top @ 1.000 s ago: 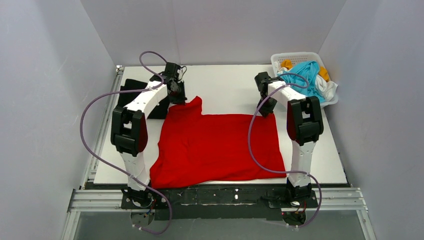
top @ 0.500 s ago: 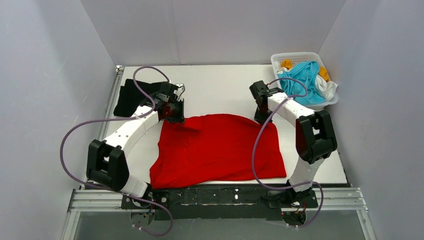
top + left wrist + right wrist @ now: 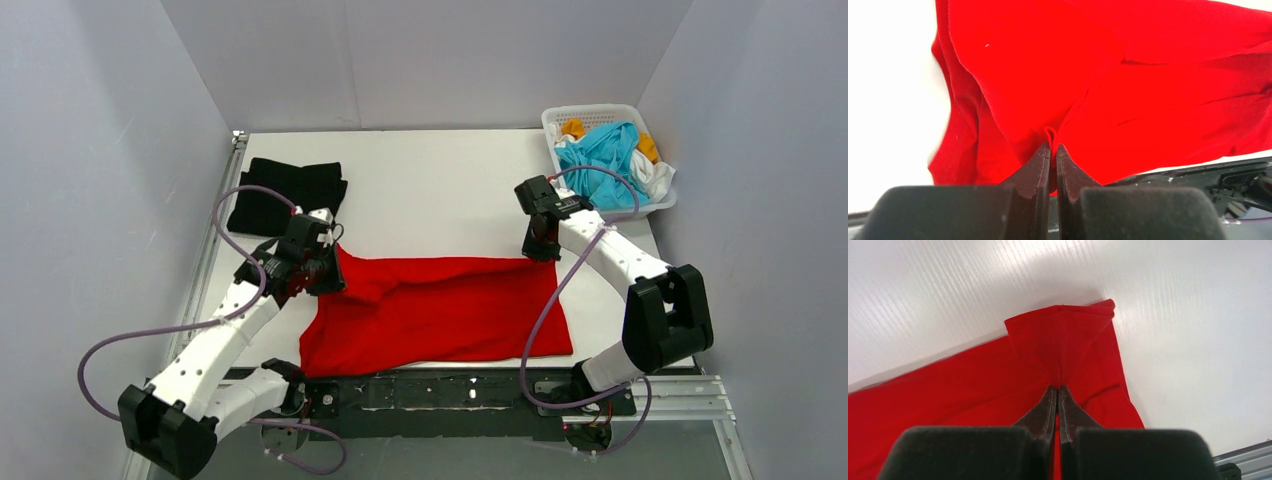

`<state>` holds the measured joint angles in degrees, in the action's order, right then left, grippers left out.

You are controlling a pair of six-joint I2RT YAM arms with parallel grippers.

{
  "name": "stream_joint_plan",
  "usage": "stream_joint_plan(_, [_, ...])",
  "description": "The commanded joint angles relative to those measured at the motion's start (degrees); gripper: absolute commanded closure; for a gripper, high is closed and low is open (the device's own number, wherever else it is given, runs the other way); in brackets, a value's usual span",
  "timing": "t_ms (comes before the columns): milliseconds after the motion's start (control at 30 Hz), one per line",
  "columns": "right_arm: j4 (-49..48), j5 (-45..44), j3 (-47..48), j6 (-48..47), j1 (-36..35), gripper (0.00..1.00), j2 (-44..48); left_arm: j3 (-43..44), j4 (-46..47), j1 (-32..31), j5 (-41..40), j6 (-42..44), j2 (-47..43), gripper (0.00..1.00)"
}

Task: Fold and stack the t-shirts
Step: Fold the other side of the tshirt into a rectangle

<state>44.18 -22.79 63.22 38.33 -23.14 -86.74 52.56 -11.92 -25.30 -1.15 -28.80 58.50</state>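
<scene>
A bright red t-shirt (image 3: 440, 310) lies on the white table, its far part doubled toward the near edge. My left gripper (image 3: 322, 268) is shut on the red t-shirt (image 3: 1108, 75) at its far left corner, a pinch of cloth between the jaws (image 3: 1053, 146). My right gripper (image 3: 541, 245) is shut on the far right corner of the red t-shirt (image 3: 1058, 340), the cloth rising in a small peak at the fingertips (image 3: 1058, 387). A folded black t-shirt (image 3: 285, 195) rests at the far left.
A white lattice basket (image 3: 560, 118) at the far right corner holds cyan (image 3: 605, 155), white and orange-yellow shirts. Grey walls enclose the table on three sides. A metal rail (image 3: 440, 390) runs along the near edge, where the arm bases sit.
Both grippers have drawn the shirt's far edge toward the near side, folding it over itself. The red area is now shorter front to back. The black shirt is uncovered by the left arm.
</scene>
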Motion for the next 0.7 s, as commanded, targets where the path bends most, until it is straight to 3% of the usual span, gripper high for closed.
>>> stream_joint_plan(0, [-0.77, -0.79, -2.10, -1.87, -0.25, 0.99, 3.70, -4.71, -9.85, -1.77, -2.25, -11.72, -6.06, 1.00])
stream_joint_plan(267, [0.36, -2.45, 0.76, -4.46, -0.23, 0.99, 3.04, -7.18, -19.79, -6.82, -8.78, -22.80, -17.38, 1.00])
stream_joint_plan(467, [-0.42, -1.29, 0.33, -5.38, -0.23, 0.99, 3.14, -8.97, -21.12, -8.50, -3.89, -27.74, -18.69, 1.00])
stream_joint_plan(667, [-1.47, -2.52, -2.58, -5.47, -0.25, 0.97, 3.50, -16.14, -22.55, -12.57, -1.66, -30.51, -20.59, 0.97])
